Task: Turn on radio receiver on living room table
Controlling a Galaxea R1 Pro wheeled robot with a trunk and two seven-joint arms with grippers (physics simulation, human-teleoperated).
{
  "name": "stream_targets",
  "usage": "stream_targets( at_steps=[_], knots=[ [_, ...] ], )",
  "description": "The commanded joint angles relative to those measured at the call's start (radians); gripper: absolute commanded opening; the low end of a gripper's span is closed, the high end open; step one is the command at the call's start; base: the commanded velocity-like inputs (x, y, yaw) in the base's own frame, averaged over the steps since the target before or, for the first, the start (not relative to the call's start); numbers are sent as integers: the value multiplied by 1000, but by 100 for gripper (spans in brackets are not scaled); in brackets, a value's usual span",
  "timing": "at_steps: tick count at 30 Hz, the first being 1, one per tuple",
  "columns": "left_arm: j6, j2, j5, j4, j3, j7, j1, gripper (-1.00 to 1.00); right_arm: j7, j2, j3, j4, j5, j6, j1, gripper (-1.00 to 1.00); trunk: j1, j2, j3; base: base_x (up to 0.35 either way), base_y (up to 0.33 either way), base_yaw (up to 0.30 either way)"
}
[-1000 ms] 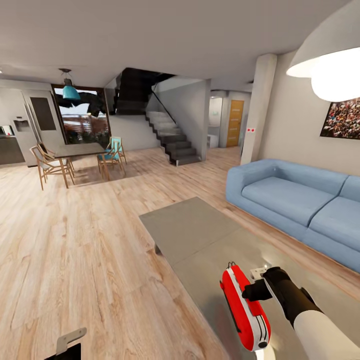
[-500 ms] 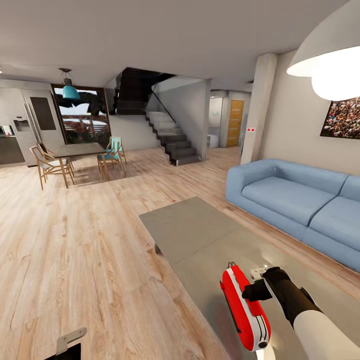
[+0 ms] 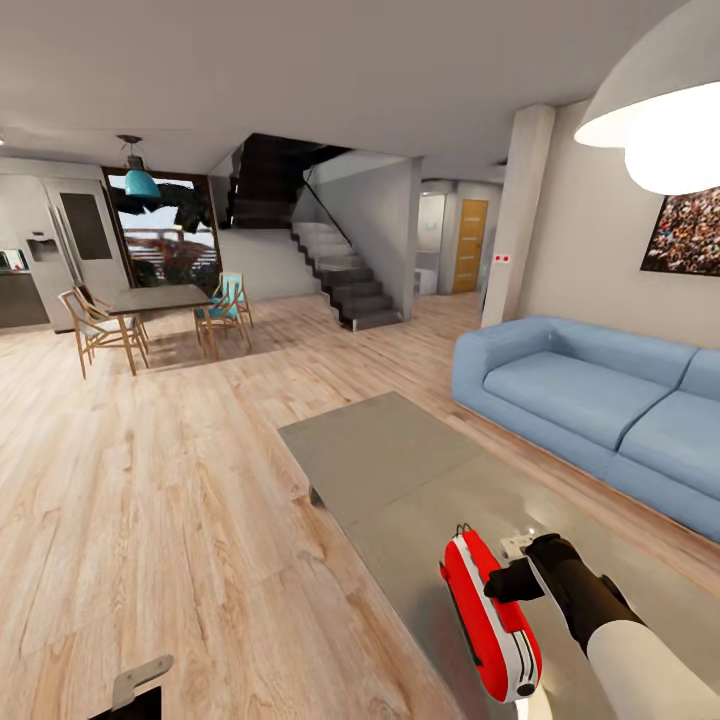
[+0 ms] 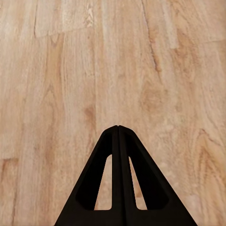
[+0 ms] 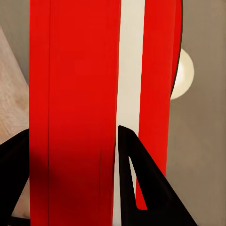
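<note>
The red radio receiver [image 3: 490, 612] is held edge-on to me above the grey coffee table [image 3: 380, 460], near the table's front. Its white band and thin wire handle show. My right gripper [image 3: 507, 578] holds the radio from its right side. In the right wrist view the right gripper [image 5: 73, 129] has its black fingers [image 5: 136, 188] spread with the red body and white band of the radio receiver [image 5: 75, 84] between them. The dial and grille are hidden. My left gripper [image 3: 140, 682] hangs low at the left, and in its wrist view the left gripper [image 4: 117, 128] is shut over the wood floor.
A blue sofa [image 3: 590, 400] runs along the table's right side, with a white pendant lamp [image 3: 660, 110] overhead. Light wood floor [image 3: 150, 500] spreads to the left. Far back stand a dining table with chairs [image 3: 155, 298], stairs [image 3: 340, 270] and a pillar [image 3: 517, 215].
The head view has shifted very slightly. Neither the radio nor either gripper has visibly moved.
</note>
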Motion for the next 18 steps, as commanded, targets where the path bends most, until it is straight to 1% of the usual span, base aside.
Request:
stream_targets(
  at_steps=[1,18],
  knots=[
    [0,0,0,0,0,0,0,-100,0,0,0,0,-2,0,0,-100,4,-7,-3,0,0,0],
    [0,0,0,0,0,1,0,-100,0,0,0,0,-3,4,0,-100,69,-126,-56,0,0,0]
  ],
)
